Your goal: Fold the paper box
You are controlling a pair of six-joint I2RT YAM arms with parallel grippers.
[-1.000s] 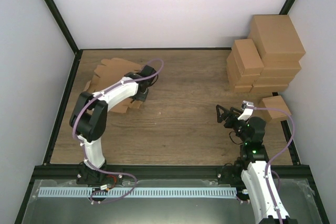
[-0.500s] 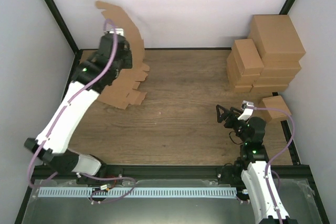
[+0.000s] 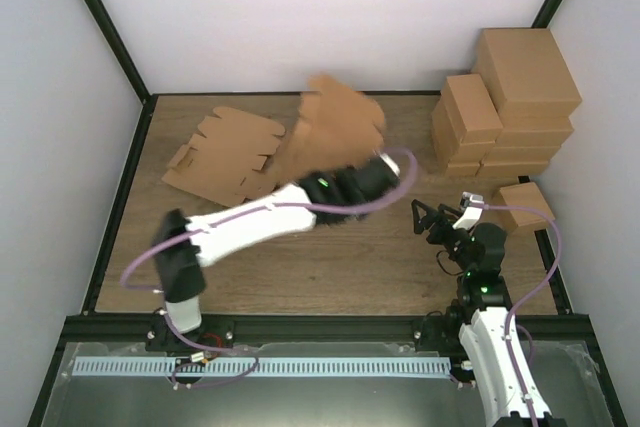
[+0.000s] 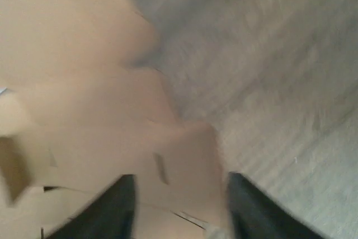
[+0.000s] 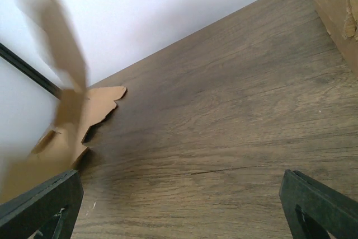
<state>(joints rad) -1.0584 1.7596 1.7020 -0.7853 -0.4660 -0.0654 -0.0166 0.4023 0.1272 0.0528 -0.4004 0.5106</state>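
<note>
Swung centreward, the half-released left hand [image 4: 182,178] has the thin brown die-cut cardboard blank [image 3: 335,127] just ahead; right hand [image 5: 180,176] farther, released.

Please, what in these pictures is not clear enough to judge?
Top view: the paper box is smeared by motion, so its flaps and creases cannot be read.
Left wrist view: everything is blurred; whether the left gripper grips the paper box cannot be told.
Right wrist view: the paper box is a blur, cut off by the top and left edges.
</note>
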